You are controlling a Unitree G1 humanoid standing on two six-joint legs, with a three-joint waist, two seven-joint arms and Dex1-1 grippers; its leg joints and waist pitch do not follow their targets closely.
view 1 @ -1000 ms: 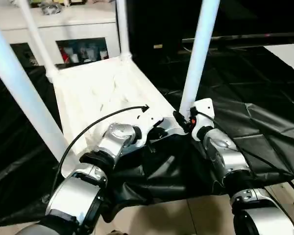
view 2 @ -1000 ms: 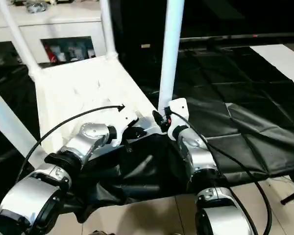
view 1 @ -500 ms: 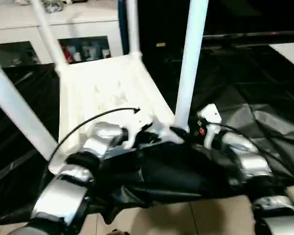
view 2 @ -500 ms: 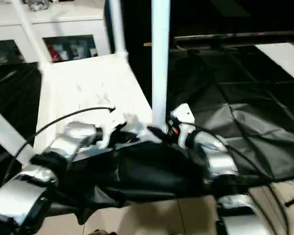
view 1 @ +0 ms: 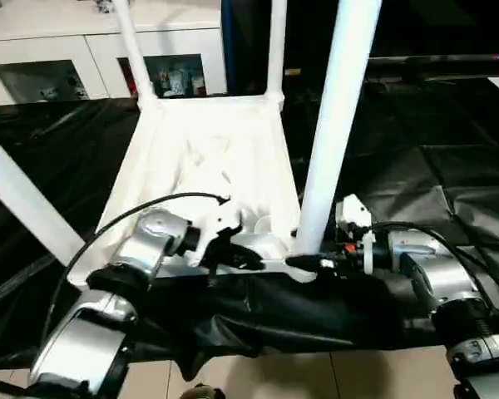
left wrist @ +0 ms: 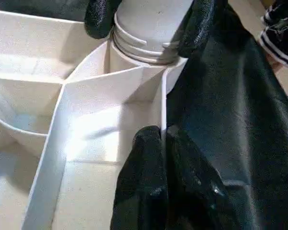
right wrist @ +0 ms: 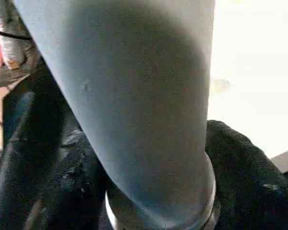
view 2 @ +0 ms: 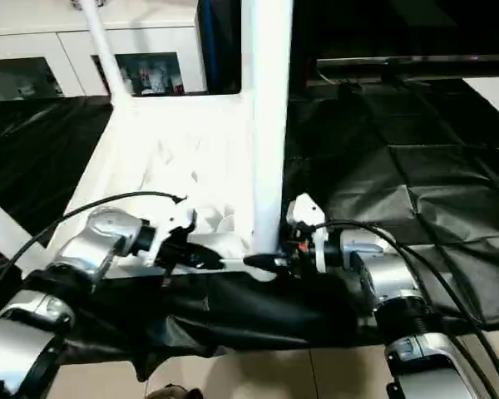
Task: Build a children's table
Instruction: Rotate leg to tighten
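Right gripper (view 1: 303,263) fingers clamped round long white tapered tube leg (view 1: 337,125) base at corner socket of white ribbed plastic tabletop (view 1: 208,158). Left gripper (left wrist: 161,158) fingers pinched shut on tabletop rim beside socket. Risk: leg apparently not fully seated; uneven twist could jam it or drag tabletop off black-draped counter (view 1: 416,166).

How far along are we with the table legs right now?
Four legs stand up from the upturned tabletop: two at the far corners, one at the near left, one at the near right. The right gripper has its jaws around the near right leg's base at the socket; the left gripper is shut on a tabletop rib. Left: confirm seating, then flip it.
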